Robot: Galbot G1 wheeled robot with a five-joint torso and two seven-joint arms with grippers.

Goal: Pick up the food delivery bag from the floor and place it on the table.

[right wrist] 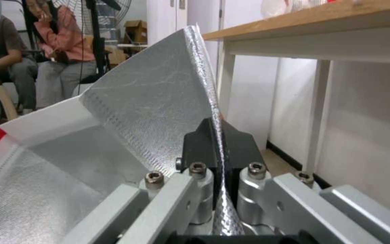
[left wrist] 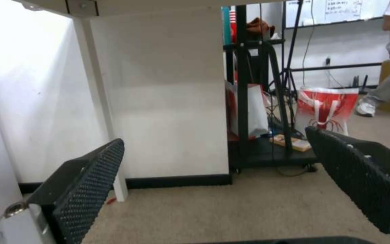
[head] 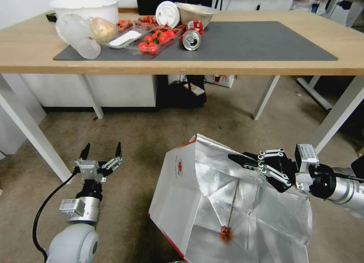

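Observation:
The food delivery bag, white with a small round red logo and crinkled silver foil lining, stands open over the brownish carpet floor in front of the table. My right gripper is shut on the bag's foil rim; in the right wrist view the foil wall runs between its black fingers. My left gripper is open and empty to the left of the bag, low over the carpet, its black pads spread wide.
The dark grey mat holds a white bowl, a clear cup, a tray of tomatoes, a can and a metal bowl. White table legs stand left and right. A black stand sits under the table.

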